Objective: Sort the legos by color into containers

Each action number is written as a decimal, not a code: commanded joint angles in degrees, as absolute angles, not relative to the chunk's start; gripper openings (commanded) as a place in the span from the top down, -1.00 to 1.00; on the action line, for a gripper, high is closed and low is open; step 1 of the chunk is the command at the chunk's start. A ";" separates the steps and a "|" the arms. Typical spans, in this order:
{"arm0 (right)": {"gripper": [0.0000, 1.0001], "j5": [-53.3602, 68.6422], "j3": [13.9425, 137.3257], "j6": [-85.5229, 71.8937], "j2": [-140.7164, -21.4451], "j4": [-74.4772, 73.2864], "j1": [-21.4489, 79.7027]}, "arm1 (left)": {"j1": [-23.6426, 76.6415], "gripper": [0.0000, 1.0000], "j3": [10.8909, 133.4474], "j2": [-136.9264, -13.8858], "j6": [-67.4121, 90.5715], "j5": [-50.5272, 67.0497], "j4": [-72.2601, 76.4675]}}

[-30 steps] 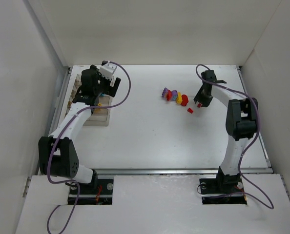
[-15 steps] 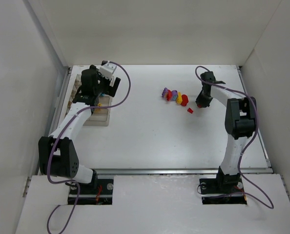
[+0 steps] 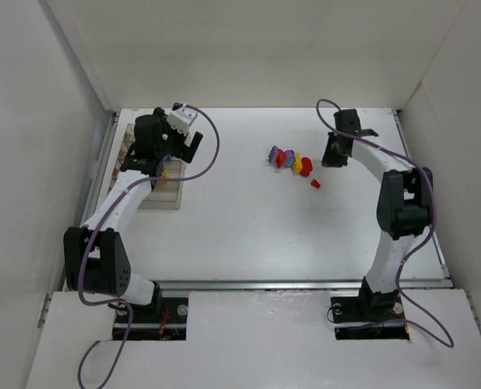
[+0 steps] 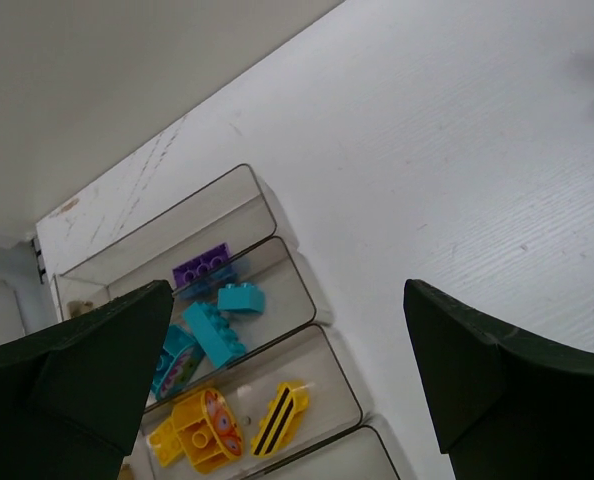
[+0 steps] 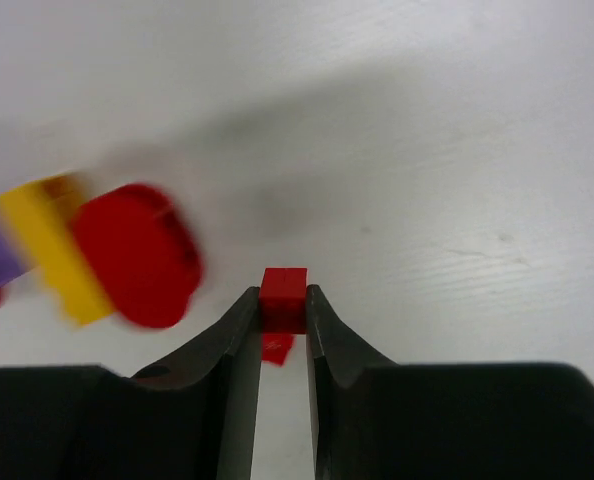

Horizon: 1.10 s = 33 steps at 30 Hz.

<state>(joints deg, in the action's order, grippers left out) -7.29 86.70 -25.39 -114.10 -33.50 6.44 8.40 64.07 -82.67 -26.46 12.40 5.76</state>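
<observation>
A small red brick [image 5: 283,290] sits pinched at the very tips of the right tool [image 5: 281,312], whose two fingers are clenched on its sides so that its top stands just clear of them. In the right wrist view a blurred cluster [image 5: 127,258] of a red rounded piece, a yellow one and a purple one lies on the tabletop [image 5: 457,150] just left of the tool. From above, that cluster [image 3: 289,160] lies near the middle of the far half of the tabletop, with the right tool just to its right. A loose red brick [image 3: 314,184] lies apart from both, a little nearer the arm bases.

Well apart, at the far left, stands the tray [image 3: 155,197]. The left tool [image 4: 287,320] hangs above it, released, its fingers spread wide with nothing between them. Below it, one compartment holds a purple brick [image 4: 205,268], the next one towards the camera holds cyan bricks, and the one after that holds yellow pieces [image 4: 202,430]. The purple brick lies close to the dividing wall.
</observation>
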 commanded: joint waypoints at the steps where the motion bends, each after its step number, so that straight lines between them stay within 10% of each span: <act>1: 1.00 7.51 92.19 -10.74 -103.20 -23.58 7.91 | 8.53 -1.00 65.82 -81.04 -30.75 23.50 6.25; 12: 1.00 54.89 101.85 -4.75 -100.19 -9.23 18.34 | 14.23 -0.96 66.61 -74.97 -46.86 50.19 15.98; 33: 1.00 51.15 100.28 -11.25 -99.15 -8.17 36.21 | 21.97 -0.32 55.20 -57.49 -60.21 38.94 9.93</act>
